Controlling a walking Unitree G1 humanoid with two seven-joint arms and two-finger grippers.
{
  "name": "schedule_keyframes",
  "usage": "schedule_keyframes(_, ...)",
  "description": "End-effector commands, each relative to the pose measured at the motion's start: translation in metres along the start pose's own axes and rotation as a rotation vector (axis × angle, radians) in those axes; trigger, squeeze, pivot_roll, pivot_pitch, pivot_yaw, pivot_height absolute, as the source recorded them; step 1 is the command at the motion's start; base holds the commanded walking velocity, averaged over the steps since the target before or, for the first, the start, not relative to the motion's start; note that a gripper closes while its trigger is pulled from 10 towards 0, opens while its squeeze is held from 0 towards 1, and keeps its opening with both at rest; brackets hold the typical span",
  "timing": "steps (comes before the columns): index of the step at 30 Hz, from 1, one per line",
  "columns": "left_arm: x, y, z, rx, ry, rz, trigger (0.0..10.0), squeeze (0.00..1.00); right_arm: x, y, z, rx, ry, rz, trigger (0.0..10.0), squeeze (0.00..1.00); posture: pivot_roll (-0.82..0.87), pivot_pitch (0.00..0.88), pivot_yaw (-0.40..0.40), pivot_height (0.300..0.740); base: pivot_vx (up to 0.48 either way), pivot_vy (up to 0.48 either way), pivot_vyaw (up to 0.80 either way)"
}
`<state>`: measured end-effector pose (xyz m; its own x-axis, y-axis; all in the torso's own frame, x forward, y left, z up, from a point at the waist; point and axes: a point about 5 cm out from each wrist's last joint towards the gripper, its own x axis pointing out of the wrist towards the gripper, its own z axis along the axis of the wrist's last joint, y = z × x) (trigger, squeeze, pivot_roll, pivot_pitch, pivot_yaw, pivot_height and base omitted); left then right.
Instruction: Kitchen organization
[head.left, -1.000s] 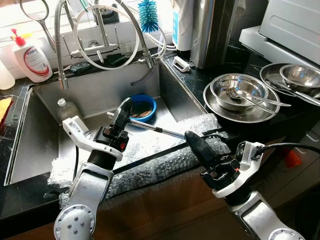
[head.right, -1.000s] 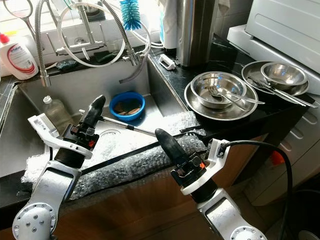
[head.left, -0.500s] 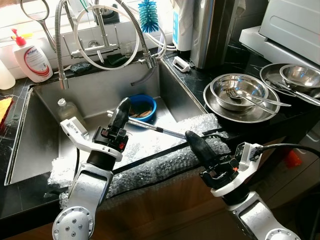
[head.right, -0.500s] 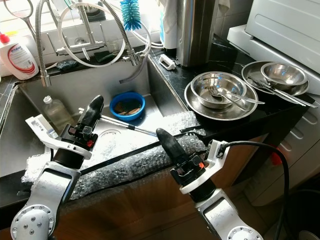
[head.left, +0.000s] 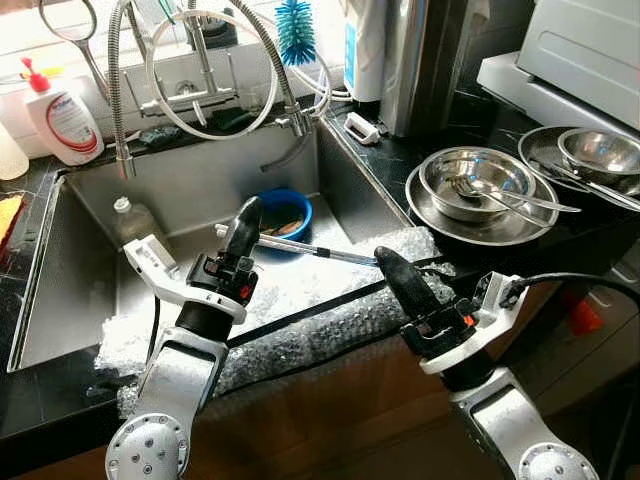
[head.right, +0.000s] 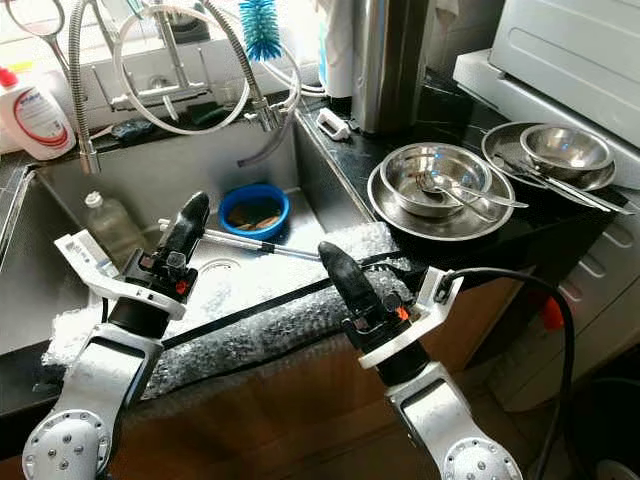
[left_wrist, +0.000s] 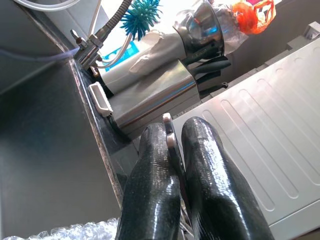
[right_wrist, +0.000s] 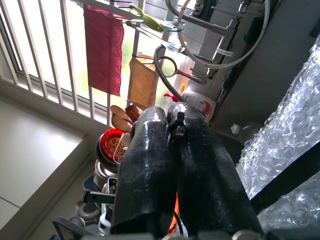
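Could tip or drag against the steel sink (head.left: 90, 260) if either arm pulls out of step with the other. Spans the basin as two long thin metal rods side by side, dark-sleeved toward one end, raised above the sink floor and just in front of the blue bowl (head.left: 285, 212). Gripped at one end by the left claw (head.left: 245, 215), closed tight with a sliver of metal showing between its fingers in the left wrist view; met at the other end by the right claw (head.left: 388, 265), likewise pressed together on a small piece at its tips. Might twist free or bend under uneven pull, narrow smooth shafts giving little purchase. Might snag the bubble wrap (head.left: 300, 340) draped over the sink's front edge and pull it along. Could knock the blue bowl or the small clear bottle (head.left: 135, 218) on a low swing, or clip the steel dishes (head.left: 478, 185) on the black table (head.left: 400, 150) on a swing to the right. Counted, largest first: one sink; one sheet of bubble wrap; two stacks of steel dishes, each seemingly a bowl on a plate, with cutlery laid in them; one white soap bottle (head.left: 62, 115); one blue bowl; one clear bottle; one blue brush (head.left: 296, 30); two rods; two claws.
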<state>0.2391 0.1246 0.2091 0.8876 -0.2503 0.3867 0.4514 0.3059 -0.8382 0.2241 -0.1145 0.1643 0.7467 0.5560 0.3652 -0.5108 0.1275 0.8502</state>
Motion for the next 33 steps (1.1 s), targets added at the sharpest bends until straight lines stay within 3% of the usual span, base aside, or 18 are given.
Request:
schedule_keyframes(1,-0.001,-0.002,0.001,0.041,-0.002,0.009,0.0,0.0,-0.002,-0.004,0.013,-0.055,-0.07,-0.058,10.0,1.0,-0.14,0.068,0.091,0.74,0.0,0.0,0.0)
schedule_keyframes(7,0.001,-0.001,0.009,0.013,-0.061,0.023,0.0,0.0,-0.001,-0.005,0.013,-0.046,-0.078,-0.058,10.0,1.0,-0.13,0.067,0.09,0.74,0.0,0.0,0.0)
schedule_keyframes(11,0.003,0.002,0.027,-0.048,-0.185,0.044,0.0,0.0,-0.001,-0.004,0.012,-0.043,-0.077,-0.048,10.0,1.0,-0.13,0.067,0.09,0.74,0.0,0.0,0.0)
schedule_keyframes(15,0.003,0.004,0.036,-0.082,-0.24,0.05,0.0,0.0,-0.001,-0.005,0.012,-0.042,-0.079,-0.051,10.0,1.0,-0.14,0.064,0.089,0.74,0.0,0.0,0.0)
schedule_keyframes(16,0.002,0.005,0.041,-0.088,-0.265,0.056,0.0,0.0,-0.002,-0.007,0.013,-0.04,-0.084,-0.065,10.0,0.0,-0.14,0.064,0.089,0.74,0.0,0.0,0.0)
schedule_keyframes(21,0.001,0.009,0.055,-0.094,-0.364,0.096,0.0,0.0,-0.001,-0.007,0.012,-0.046,-0.073,-0.066,10.0,0.0,-0.14,0.064,0.087,0.74,0.0,0.0,0.0)
schedule_keyframes(24,0.001,0.013,0.067,-0.019,-0.44,0.163,0.0,0.0,0.0,-0.005,0.011,-0.064,-0.054,-0.056,10.0,0.0,-0.14,0.064,0.087,0.74,0.0,0.0,0.0)
schedule_keyframes(25,0.002,0.013,0.072,0.079,-0.462,0.199,0.0,0.0,0.001,-0.004,0.01,-0.075,-0.043,-0.056,10.0,0.0,-0.14,0.064,0.085,0.74,0.0,0.0,0.0)
schedule_keyframes(26,0.003,0.01,0.082,0.26,-0.491,0.241,10.0,0.0,0.002,-0.003,0.008,-0.099,-0.024,-0.052,10.0,0.0,-0.14,0.064,0.086,0.74,0.0,0.0,0.0)
schedule_keyframes(27,0.006,0.006,0.088,0.376,-0.502,0.244,10.0,0.0,0.002,-0.003,0.008,-0.138,-0.015,-0.071,10.0,0.0,-0.14,0.064,0.086,0.74,0.0,0.0,0.0)
schedule_keyframes(31,0.008,0.0,0.091,0.423,-0.517,0.232,10.0,0.0,0.005,-0.004,0.012,-0.237,-0.009,-0.112,10.0,0.0,-0.14,0.065,0.087,0.74,0.0,0.0,0.0)
schedule_keyframes(33,0.008,-0.001,0.093,0.478,-0.537,0.247,10.0,0.0,0.013,0.005,0.013,-0.44,0.057,-0.123,10.0,0.0,-0.15,0.067,0.089,0.74,0.0,0.0,0.0)
